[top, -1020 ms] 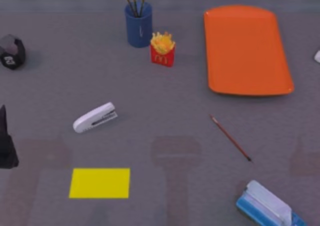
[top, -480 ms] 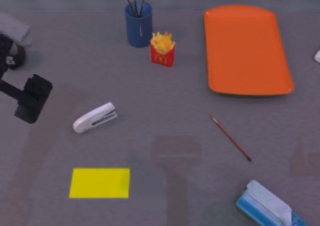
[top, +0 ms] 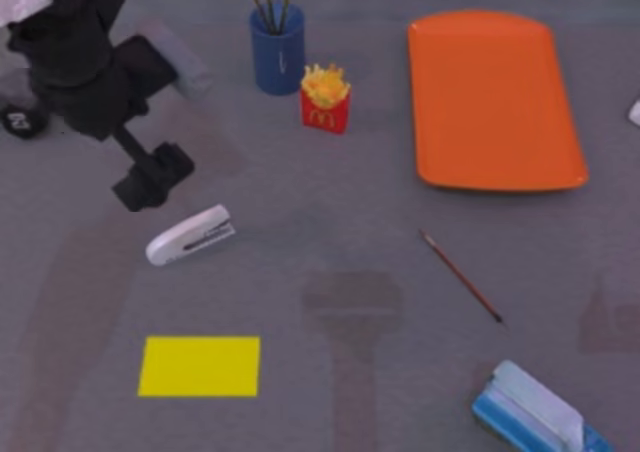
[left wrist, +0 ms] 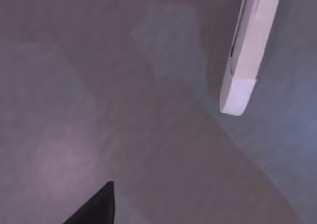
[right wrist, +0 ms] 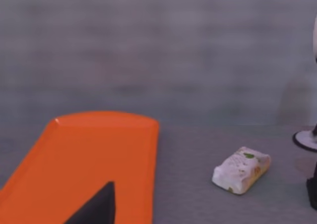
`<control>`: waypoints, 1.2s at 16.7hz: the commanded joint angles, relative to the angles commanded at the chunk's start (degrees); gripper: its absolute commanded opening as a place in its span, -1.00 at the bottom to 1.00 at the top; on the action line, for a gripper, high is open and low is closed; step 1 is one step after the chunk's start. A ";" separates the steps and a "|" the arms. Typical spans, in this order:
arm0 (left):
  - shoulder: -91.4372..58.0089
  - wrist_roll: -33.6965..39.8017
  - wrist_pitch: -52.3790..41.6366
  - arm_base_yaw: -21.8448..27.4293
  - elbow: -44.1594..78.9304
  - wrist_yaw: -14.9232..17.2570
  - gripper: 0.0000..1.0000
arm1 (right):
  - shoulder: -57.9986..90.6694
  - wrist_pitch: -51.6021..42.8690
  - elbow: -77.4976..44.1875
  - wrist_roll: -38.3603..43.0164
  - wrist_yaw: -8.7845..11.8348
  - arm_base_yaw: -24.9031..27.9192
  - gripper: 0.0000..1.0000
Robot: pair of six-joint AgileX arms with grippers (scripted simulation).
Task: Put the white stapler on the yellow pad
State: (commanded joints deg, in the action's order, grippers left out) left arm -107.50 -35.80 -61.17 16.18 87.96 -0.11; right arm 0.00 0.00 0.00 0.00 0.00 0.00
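Observation:
The white stapler [top: 190,234] lies flat and slanted on the table at the left, and its pale body also crosses the left wrist view [left wrist: 250,50]. The yellow pad [top: 200,365] lies flat below it, near the front edge, with nothing on it. My left gripper [top: 150,180] hovers just up and to the left of the stapler, apart from it. One dark fingertip [left wrist: 99,206] shows alone, so the jaws stand open and empty. My right arm is outside the top view; its fingertip [right wrist: 99,204] shows over the orange tray, open and empty.
A blue pen cup [top: 277,47] and a red fries box [top: 326,100] stand at the back. An orange tray [top: 495,97] lies back right, with a pencil [top: 462,276] below it. A blue-and-white packet [top: 535,412] sits front right. A white packet [right wrist: 241,169] lies beside the tray.
My left arm has swung in from the table's left edge, upward and to the right, bringing its gripper close above the white stapler. Nothing on the table has moved.

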 joint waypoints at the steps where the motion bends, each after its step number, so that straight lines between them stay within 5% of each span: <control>1: -3.64 -1.24 -2.01 0.57 3.28 0.04 1.00 | 0.00 0.00 0.00 0.00 0.00 0.00 1.00; 13: -15.19 -5.23 -7.91 2.10 13.95 0.18 1.00 | 0.00 0.00 0.00 0.00 0.00 0.00 1.00; 20: -19.84 -5.42 6.01 2.26 4.93 0.24 1.00 | 0.00 0.00 0.00 0.00 0.00 0.00 1.00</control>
State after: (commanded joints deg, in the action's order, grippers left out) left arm -127.34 -41.22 -55.16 18.44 92.90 0.13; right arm 0.00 0.00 0.00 0.00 0.00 0.00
